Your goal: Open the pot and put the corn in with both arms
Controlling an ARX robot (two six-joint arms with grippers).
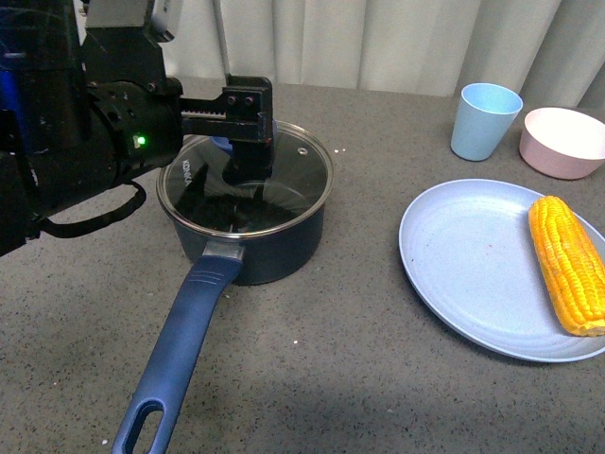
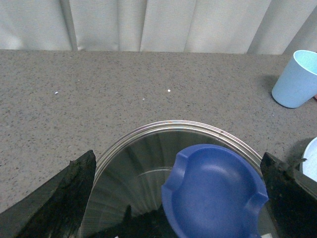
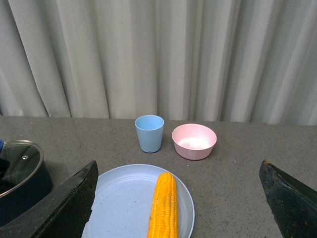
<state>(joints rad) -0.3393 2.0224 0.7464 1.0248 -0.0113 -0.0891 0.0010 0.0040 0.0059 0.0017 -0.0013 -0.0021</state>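
On lid rim: white lettering, unreadable; left pincer spread.

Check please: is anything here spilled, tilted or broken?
Nothing stands out. The lid sits flat on the pot, the corn lies on the plate, and the cup and bowl stand upright.

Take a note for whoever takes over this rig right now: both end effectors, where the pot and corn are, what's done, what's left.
Left end effector: open, jaws on either side of the blue knob, not gripping it.
Right end effector: open, empty, facing the plate.
Pot: on the table, glass lid on.
Corn: lying on the plate, not held.
Done: left arm lined up on the knob.
Left: grip the knob, lift the lid, pick up the corn, put it in the pot.
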